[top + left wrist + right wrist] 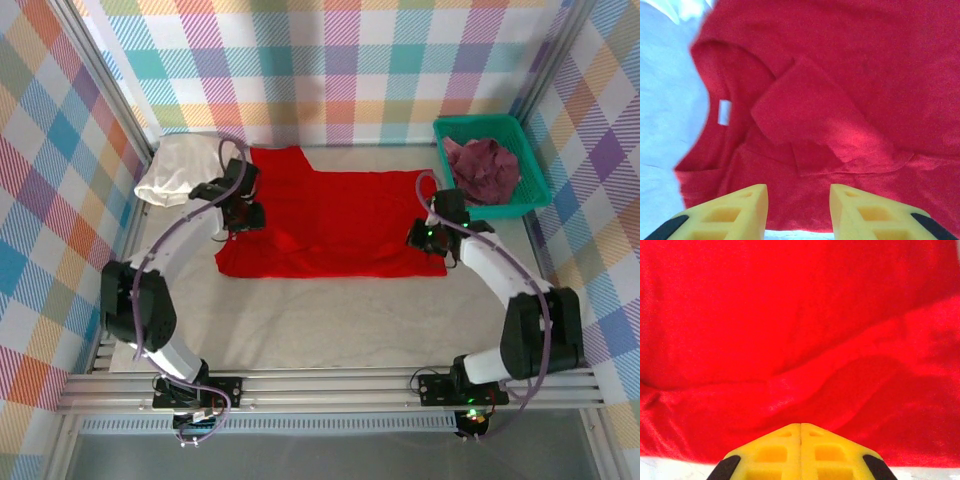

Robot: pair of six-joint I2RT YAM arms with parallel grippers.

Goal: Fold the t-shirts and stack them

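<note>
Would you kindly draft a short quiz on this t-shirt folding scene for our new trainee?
1. True or false: the maroon t-shirt lies in the green mesh basket.
2. Which gripper is open? A) left gripper B) right gripper C) both
3. Which t-shirt lies spread out between the two grippers?
Key: 1 true; 2 A; 3 the red t-shirt.
</note>
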